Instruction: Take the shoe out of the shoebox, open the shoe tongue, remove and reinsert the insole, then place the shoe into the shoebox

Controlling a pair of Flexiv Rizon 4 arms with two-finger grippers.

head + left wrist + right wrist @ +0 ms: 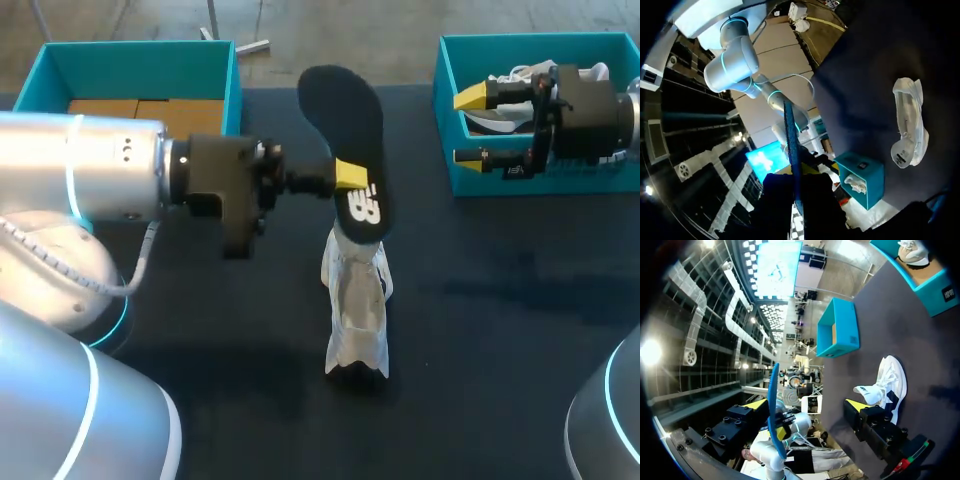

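White fabric shoe (355, 300) sits mid-table, open black tabletop (500, 320) all round; two teal boxes (232, 85) at far edge. Left gripper (350, 178) clamps one black insole (342, 110); right gripper (468, 127) spread wide.

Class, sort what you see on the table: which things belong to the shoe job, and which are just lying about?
Job: white shoe on the table; black insole, lifted clear; left teal shoebox.
Lying about: right teal box; second shoe inside it.

Soft overhead light falls on the dark table (480, 330), leaving faint shadows left of the shoe (356, 315). Glare whitens the silver left arm (90, 165).
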